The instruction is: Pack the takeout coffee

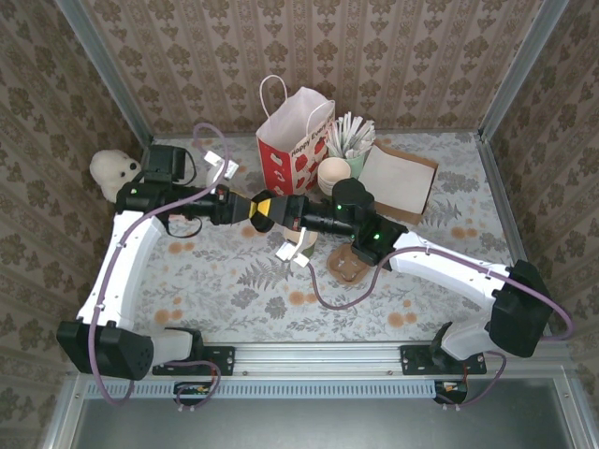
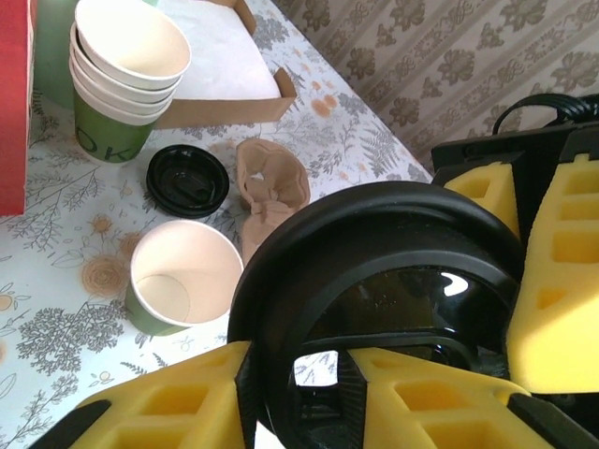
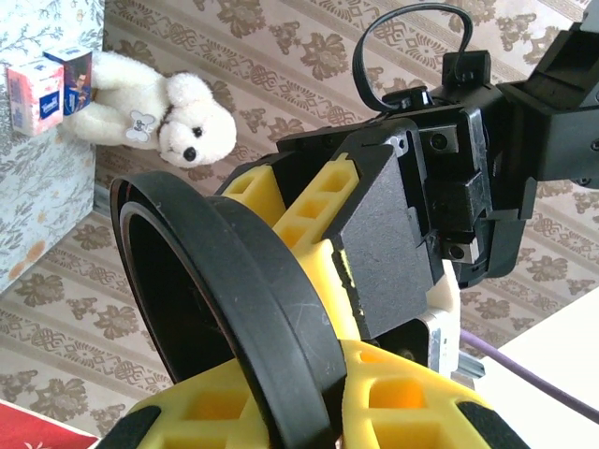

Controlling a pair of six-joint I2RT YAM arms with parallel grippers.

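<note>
My right hand pinches the rim of the light round black plastic lid, and my left hand is still closing on it; below my left hand stands the crushable, lidless small dark green paper cup, which I'd grip gently mid-wall.

The black lid runs off the picture's bottom edge; the red paper bag is cropped to a strip.

The left arm rises from its base and bends right. The right arm stretches left to meet it, with the wrists level and the grippers nose to nose. The right gripper clamps a lid by its rim. The left gripper is still closing on the opposite edge.
</note>
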